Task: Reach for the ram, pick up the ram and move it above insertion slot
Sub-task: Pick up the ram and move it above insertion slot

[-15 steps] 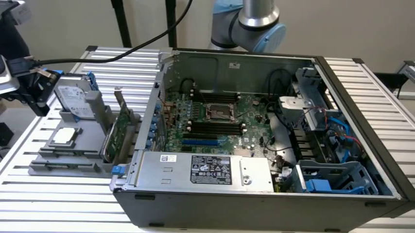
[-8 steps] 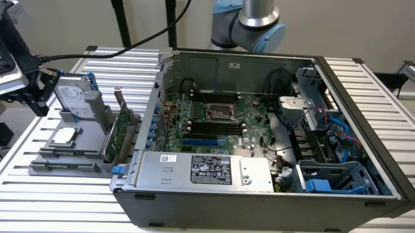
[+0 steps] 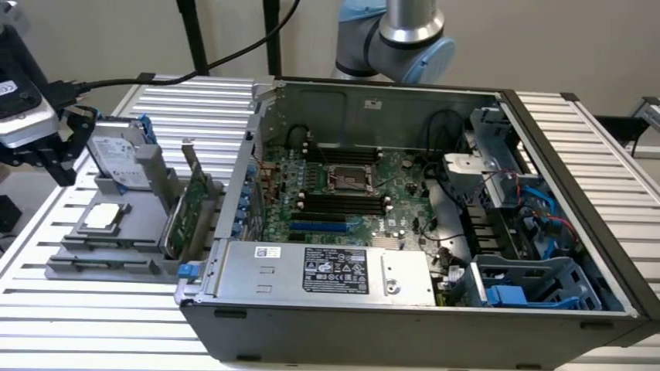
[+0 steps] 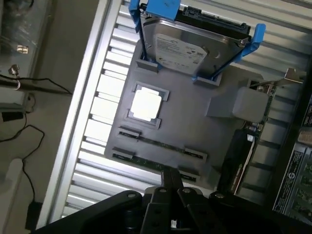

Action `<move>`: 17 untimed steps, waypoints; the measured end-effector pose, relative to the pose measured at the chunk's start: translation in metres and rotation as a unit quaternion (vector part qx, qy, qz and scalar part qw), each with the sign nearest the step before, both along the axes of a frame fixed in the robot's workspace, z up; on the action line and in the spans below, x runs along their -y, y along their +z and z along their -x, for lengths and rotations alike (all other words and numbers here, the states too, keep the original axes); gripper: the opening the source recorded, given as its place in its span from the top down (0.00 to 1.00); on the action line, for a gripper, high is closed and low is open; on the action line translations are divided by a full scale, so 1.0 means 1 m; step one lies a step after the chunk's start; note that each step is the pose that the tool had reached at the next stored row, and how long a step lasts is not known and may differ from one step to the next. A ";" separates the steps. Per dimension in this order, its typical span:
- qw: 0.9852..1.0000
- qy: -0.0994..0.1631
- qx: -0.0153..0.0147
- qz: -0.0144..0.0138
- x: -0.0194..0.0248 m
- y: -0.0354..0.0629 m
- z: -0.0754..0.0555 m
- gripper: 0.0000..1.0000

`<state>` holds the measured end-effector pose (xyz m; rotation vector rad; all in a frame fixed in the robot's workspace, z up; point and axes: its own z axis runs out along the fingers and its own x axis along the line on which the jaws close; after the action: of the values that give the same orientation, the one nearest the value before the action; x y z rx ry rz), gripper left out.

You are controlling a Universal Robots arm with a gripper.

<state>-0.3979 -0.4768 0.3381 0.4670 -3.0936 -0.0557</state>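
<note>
On the gray tray (image 4: 195, 122), the ram (image 4: 161, 145) lies near the closed, empty hand (image 4: 170, 174).

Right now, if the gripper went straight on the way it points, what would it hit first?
Probably the ram lying in the nearer slot of the grey holder. The shut gripper points down at it. Depth is unclear, so it could meet the holder itself instead.

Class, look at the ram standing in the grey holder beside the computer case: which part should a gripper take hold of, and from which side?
Probably mid-length on the ram, along its exposed long top edge, coming straight down from above, with the fingers pinching its two flat faces. It stands on edge in the grey holder, whose blocks enclose both ends.
</note>
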 end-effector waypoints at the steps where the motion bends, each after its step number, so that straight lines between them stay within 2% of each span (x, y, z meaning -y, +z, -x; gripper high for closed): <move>1: 1.000 0.010 0.000 0.000 0.0000 -0.0001 0.000 0.89; 5: 0.999 0.046 0.000 0.000 0.0000 -0.0005 0.000 0.89; 9: 0.997 0.082 0.000 0.000 0.0000 -0.0010 0.000 0.89; 13: 0.993 0.118 0.000 0.000 0.0000 -0.0015 0.000 0.89; 17: 0.988 0.154 0.000 0.000 0.0000 -0.0020 0.000 0.89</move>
<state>-0.3979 -0.4768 0.3360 0.9368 -2.9795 -0.0519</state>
